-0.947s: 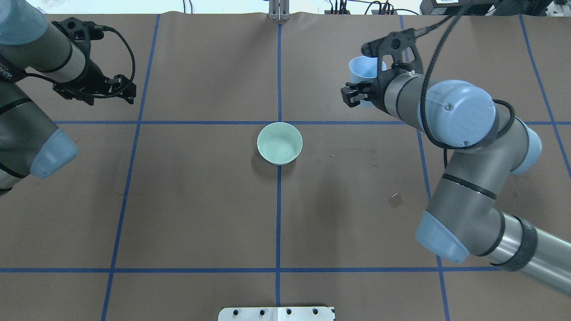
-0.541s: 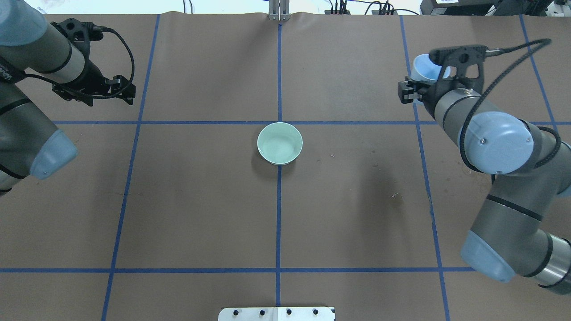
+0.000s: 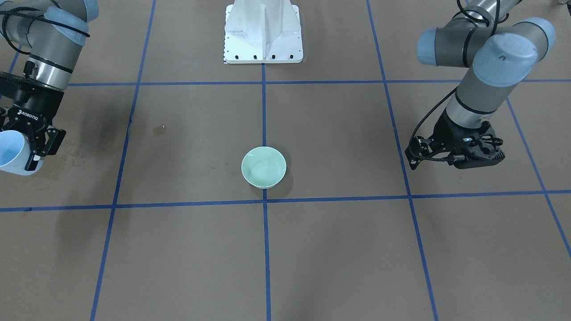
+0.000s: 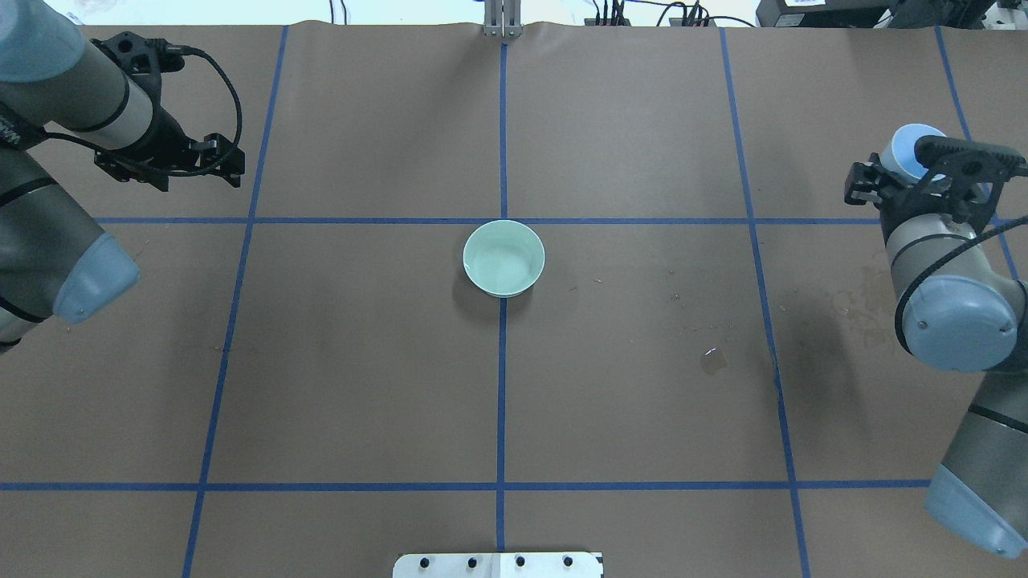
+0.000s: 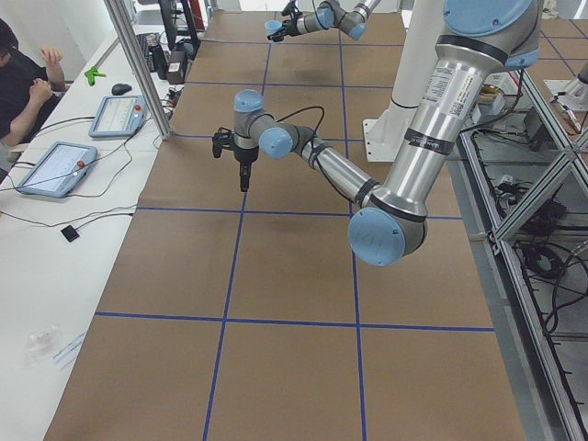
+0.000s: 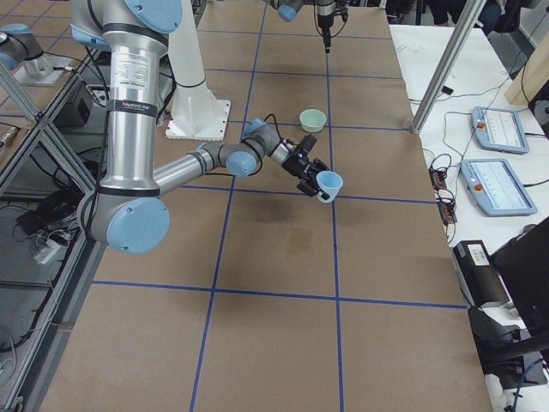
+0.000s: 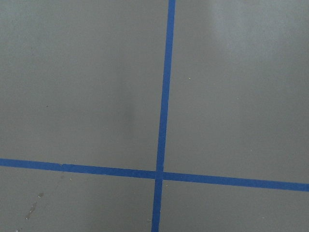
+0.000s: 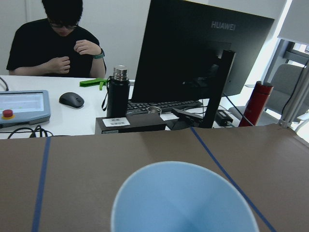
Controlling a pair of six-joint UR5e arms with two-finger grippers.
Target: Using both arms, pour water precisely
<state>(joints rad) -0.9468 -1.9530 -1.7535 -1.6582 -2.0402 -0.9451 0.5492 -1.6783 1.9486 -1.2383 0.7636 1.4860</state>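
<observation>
My right gripper is shut on a light-blue cup, held above the table's far right, well away from the bowl. The cup also shows in the front view, the right side view and the right wrist view. A pale green bowl stands at the table's middle; water shows as a faint sheen inside it. My left gripper hangs empty over the far left, pointing down. It is open.
A small wet spot lies right of the middle, and damp stains lie under my right arm. The white pedestal stands at the robot's edge. Blue tape lines grid the brown table. An operator sits beyond the far edge.
My right arm has swung to the right with the cup, from near the middle-right of the table to its far right. The left arm and the bowl have not moved.
</observation>
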